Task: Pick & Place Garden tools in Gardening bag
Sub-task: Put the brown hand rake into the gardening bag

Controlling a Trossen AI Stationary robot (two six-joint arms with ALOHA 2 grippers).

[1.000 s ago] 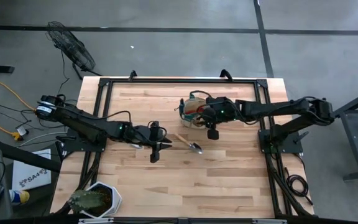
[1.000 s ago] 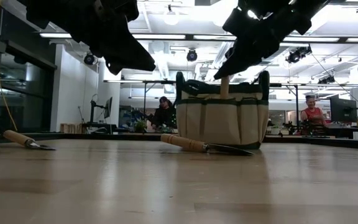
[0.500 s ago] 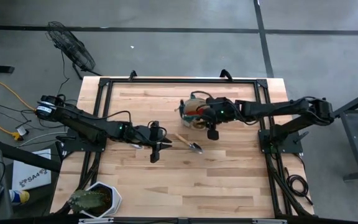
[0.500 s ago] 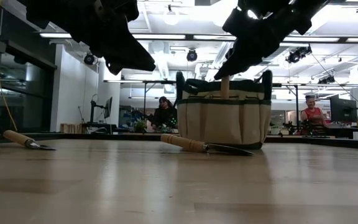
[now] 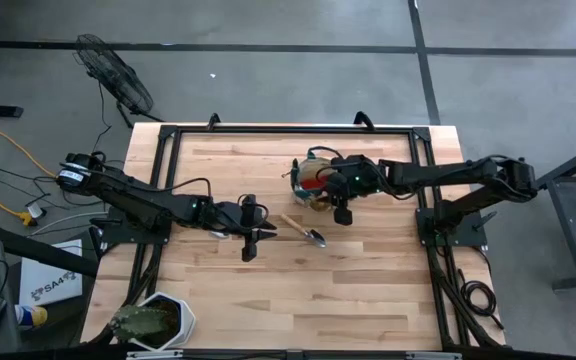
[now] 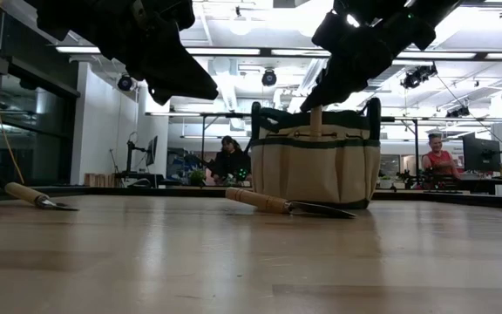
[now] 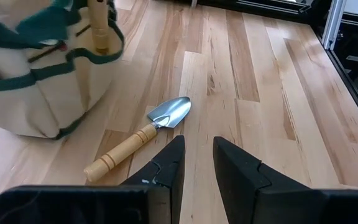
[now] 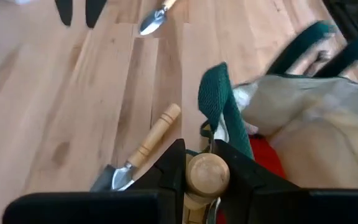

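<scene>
Left gripper (image 5: 259, 233) hangs above the wood table (image 5: 368, 290), fingers (image 7: 166, 163) set close together with a narrow gap and nothing between them; it grips nothing, likely poised for the next pick. Just ahead of it lies a trowel (image 7: 140, 135), flat on the boards, pale ringed wooden handle toward the gripper, shiny metal scoop pointing away, so a grasp on the handle looks easy. In the low view another wooden-handled tool (image 6: 33, 196) lies off to the side of that arm, metal end hard to make out. Beyond the trowel stands the gardening bag (image 6: 314, 166), upright, tan fabric, dark green trim, outer pockets, strap handles up, mouth open. Right gripper (image 8: 207, 163) sits at the bag's near rim, beside the open mouth, clenched on the rounded end of a wooden tool handle (image 8: 207, 174), holding it vertical, probably to drop it in past the green strap (image 8: 219, 109); handle shaft shows in front of the bag top in the low view. Something red (image 8: 266, 155) shows inside the bag just below this gripper; cannot tell what. The trowel also shows beside the bag in the right wrist view. Plant in white pot (image 5: 158, 320) well away from both grippers, not involved.
</scene>
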